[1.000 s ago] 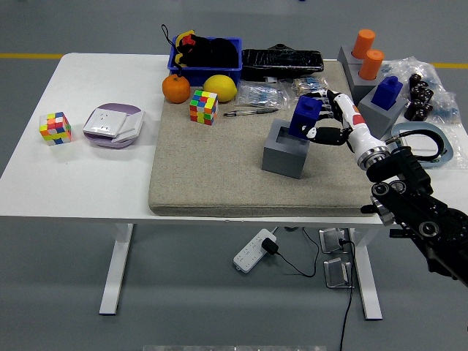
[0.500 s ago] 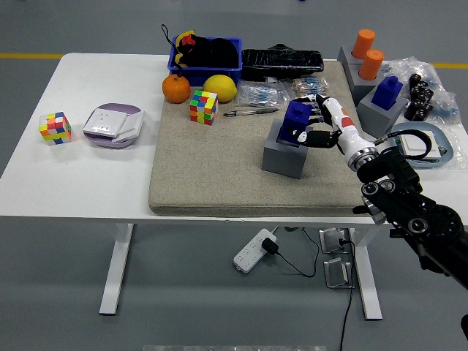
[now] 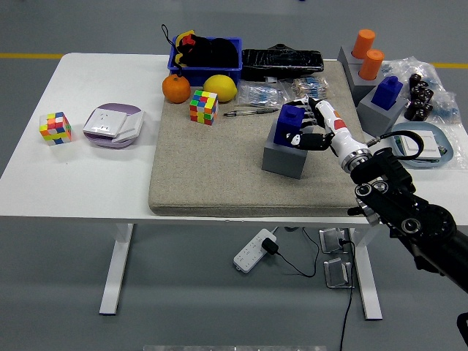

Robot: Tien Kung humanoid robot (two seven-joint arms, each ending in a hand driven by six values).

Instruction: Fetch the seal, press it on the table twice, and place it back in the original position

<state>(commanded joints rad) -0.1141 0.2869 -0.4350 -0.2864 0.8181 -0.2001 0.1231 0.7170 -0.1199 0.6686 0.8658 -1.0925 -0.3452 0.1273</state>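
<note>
The right hand (image 3: 311,126) reaches in from the lower right over the beige mat (image 3: 219,168) and has its fingers closed around the blue seal (image 3: 292,120), which sits in the top of the grey holder (image 3: 284,155) near the middle of the mat. The seal stands upright, its lower part inside the holder's recess and its upper part between the fingers. The left hand is not visible. Behind the holder lie a pen (image 3: 248,112) and some small packets (image 3: 259,93), and further back a coloured cube (image 3: 203,107), an orange (image 3: 175,88), a lemon (image 3: 219,87) and a blue bin (image 3: 207,57). To the right stand another grey holder with a blue seal (image 3: 387,91) and one with two orange cylinders (image 3: 368,54). On the bare white table (image 3: 80,175) to the left sit a second coloured cube (image 3: 55,127) and a white and purple box (image 3: 112,125)
</note>
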